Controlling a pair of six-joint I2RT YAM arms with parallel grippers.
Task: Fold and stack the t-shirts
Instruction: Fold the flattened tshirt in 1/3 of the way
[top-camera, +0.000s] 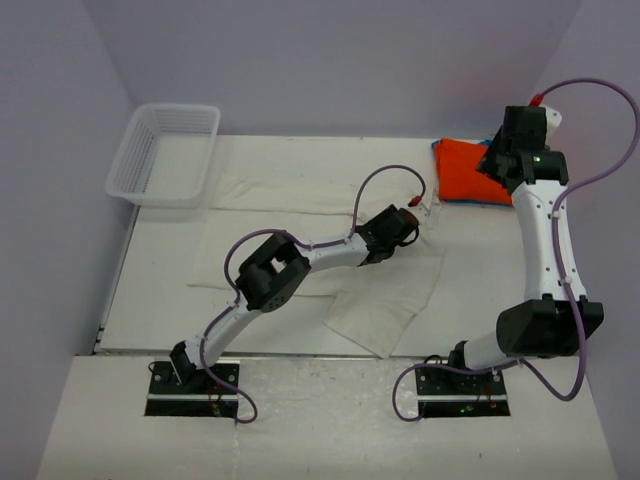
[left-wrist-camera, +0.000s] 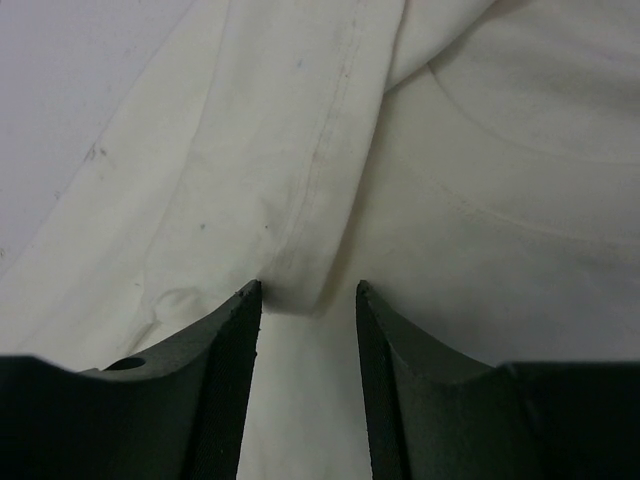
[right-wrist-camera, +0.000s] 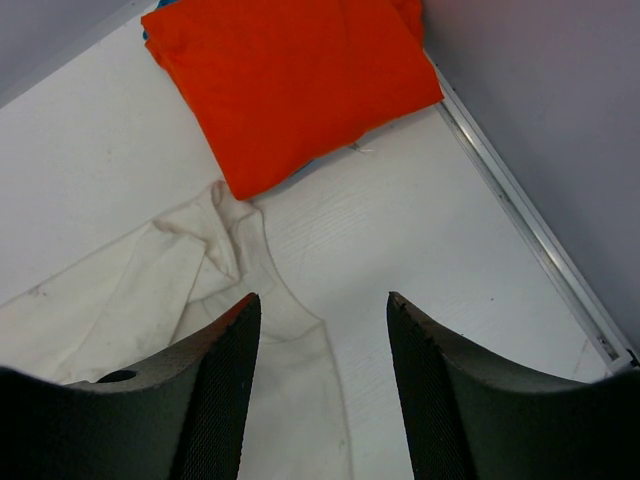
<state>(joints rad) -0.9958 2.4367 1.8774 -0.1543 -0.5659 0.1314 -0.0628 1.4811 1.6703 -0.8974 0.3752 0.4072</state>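
A large cream t-shirt (top-camera: 300, 215) lies spread and rumpled across the middle of the table. A folded orange t-shirt (top-camera: 468, 170) sits at the far right on a blue one, which shows only as an edge (top-camera: 465, 200). My left gripper (left-wrist-camera: 307, 290) is low over the cream cloth near its right side, jaws apart, with a raised fold of the cloth (left-wrist-camera: 300, 285) between the fingertips. My right gripper (right-wrist-camera: 320, 298) hangs open above bare table, with a cream sleeve (right-wrist-camera: 230, 250) below it and the orange t-shirt (right-wrist-camera: 290, 80) beyond.
A white mesh basket (top-camera: 125, 160) stands at the far left corner. Walls close in the table at the back and both sides. A metal edge strip (right-wrist-camera: 520, 220) runs along the table's right side near the orange t-shirt.
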